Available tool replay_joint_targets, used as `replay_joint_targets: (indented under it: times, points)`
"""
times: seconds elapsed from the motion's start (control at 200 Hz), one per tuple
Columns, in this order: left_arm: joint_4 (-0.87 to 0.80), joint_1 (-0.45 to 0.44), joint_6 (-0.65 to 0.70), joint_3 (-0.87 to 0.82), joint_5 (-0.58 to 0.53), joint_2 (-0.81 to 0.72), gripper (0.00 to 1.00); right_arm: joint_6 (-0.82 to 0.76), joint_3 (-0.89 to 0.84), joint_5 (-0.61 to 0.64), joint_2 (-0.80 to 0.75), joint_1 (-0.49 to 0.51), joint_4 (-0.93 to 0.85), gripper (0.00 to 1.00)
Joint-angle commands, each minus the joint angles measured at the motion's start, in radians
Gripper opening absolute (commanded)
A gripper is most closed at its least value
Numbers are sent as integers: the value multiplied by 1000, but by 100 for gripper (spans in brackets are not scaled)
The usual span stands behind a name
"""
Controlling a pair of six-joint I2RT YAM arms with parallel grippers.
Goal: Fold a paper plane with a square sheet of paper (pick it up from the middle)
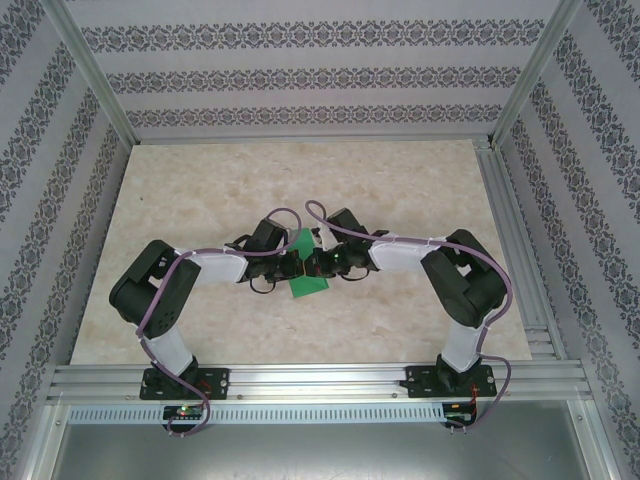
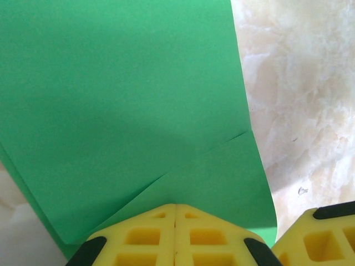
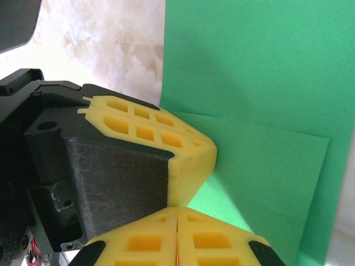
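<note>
Desk: a pale marbled desk (image 1: 200, 200) stood inside patterned walls (image 1: 300, 80).
Paper: the green paper (image 1: 310, 283) sat near the desk's middle, between the two hands. Its larger part stuck out toward the arm bases, and a smaller part showed on the far side.
Flap: in the left wrist view a folded flap (image 2: 222, 188) lay over the paper next to the fingertips, its edge slanting up to the paper's right side. The right wrist view showed a lighter upper layer over the darker green.
Left hand: the left hand (image 2: 175, 208) had its yellow fingers (image 2: 144, 238) pressed together with the seam closed, tips against the paper's face. In the right wrist view it came in from the left, its tip touching the paper at the flap's edge.
Right hand: the right hand (image 3: 177, 210) was also pressed together, tips over the flap.
Hands together: from above they met almost tip to tip over the paper, just beside each other.
Arms: the left arm (image 1: 165, 290) and right arm (image 1: 465, 285) were bent at the elbow and reached inward, with purple cables (image 1: 290, 212) looping above the wrists.
Lie of the paper: a soft shadow ran along its right edge in the left wrist view. I could not tell whether it lay flat or slightly lifted.
</note>
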Motion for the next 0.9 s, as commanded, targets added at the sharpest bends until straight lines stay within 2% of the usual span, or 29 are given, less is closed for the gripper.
replay_joint_targets:
  times: [0.0, 0.4, 0.699, 0.894]
  points:
    - [-20, -1, -20, -24, -62, 25, 7, 12, -71, 57, 44, 0, -57, 8]
    - [-78, -1, 7, -9, -81, 2, 7, -4, -93, 68, 24, -16, -73, 8]
    - [-101, 3, 35, -11, -76, 6, 7, 80, -275, 6, -72, -70, 26, 9]
    - [-59, 3, 42, 6, -21, 3, 10, 116, -317, 33, -268, -81, 12, 9]
